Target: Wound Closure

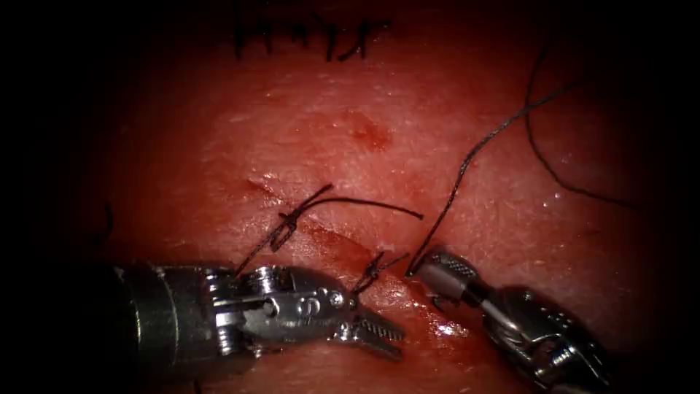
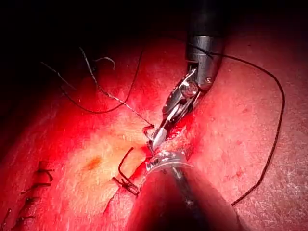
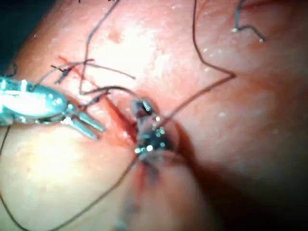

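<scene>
My left tool (image 1: 383, 337) lies low on the left of the cut (image 1: 332, 241), jaws open and holding nothing; it appears again as the left tool (image 3: 89, 125). The right tool (image 1: 421, 270) presses onto the tissue (image 1: 437, 146) just right of the cut, jaws shut on what looks like the needle (image 1: 437, 300). Only a short curved bit shows under the jaws, dipping into the tissue. The dark thread (image 1: 474, 153) leaves the jaw tips and climbs up to the right. From the other side, the right tool (image 2: 156, 137) meets the thread (image 2: 113, 96) at its tips.
Two knotted stitches (image 1: 286, 225) (image 1: 372, 271) with cut tails sit on the cut. An older row of stitches (image 1: 313, 33) lies far behind. Red fluid (image 1: 448, 330) pools at the cut's near end. A loose loop of thread (image 1: 561, 175) lies on the right.
</scene>
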